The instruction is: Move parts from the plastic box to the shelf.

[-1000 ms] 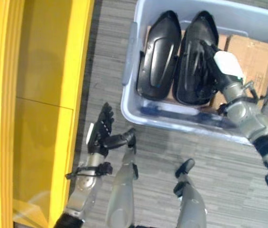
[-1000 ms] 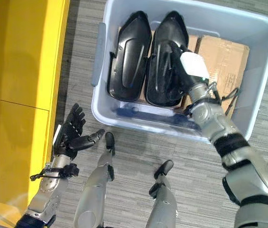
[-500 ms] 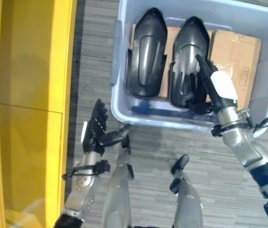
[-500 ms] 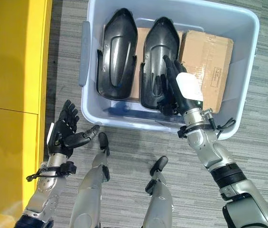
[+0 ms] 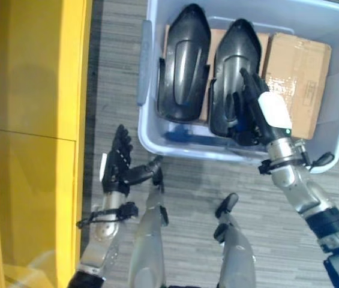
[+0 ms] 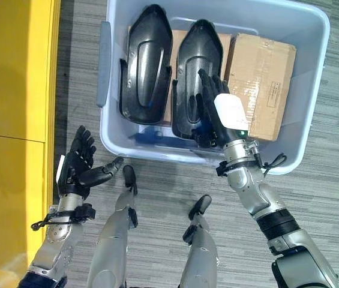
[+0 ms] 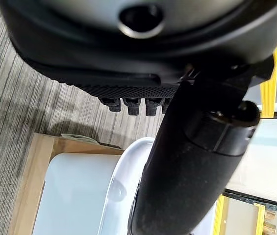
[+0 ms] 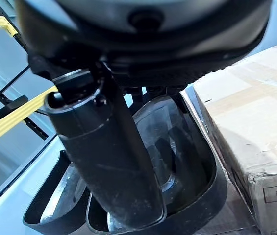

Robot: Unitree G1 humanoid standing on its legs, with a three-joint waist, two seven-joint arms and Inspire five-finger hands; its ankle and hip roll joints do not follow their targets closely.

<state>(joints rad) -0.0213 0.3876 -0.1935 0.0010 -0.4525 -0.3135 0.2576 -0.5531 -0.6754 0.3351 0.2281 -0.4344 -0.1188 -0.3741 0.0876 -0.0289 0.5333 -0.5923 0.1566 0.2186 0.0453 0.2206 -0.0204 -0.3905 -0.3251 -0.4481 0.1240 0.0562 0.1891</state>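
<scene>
The right hand (image 6: 220,114) reaches into the plastic box (image 6: 304,129) and lies over the near end of a black part (image 6: 196,66), its fingers (image 6: 205,90) stretched out along the part's hollow side. In the right wrist view the thumb (image 8: 106,156) points down into that part (image 8: 177,161); whether any finger grips the part cannot be told, as the fingertips are hidden against the dark plastic. A second black part (image 6: 145,63) lies just beside the first, on the side away from the hand's thumb cover, with a narrow gap between their long edges. A cardboard box (image 6: 262,84) sits on the other side of the hand, close against the first part. Both parts lie inside the plastic box.

The left hand (image 6: 76,165) hangs over the grey carpet (image 6: 337,198), close beside the box, fingers spread and straight, holding nothing. Just beyond it stands the yellow shelf (image 6: 13,120).
</scene>
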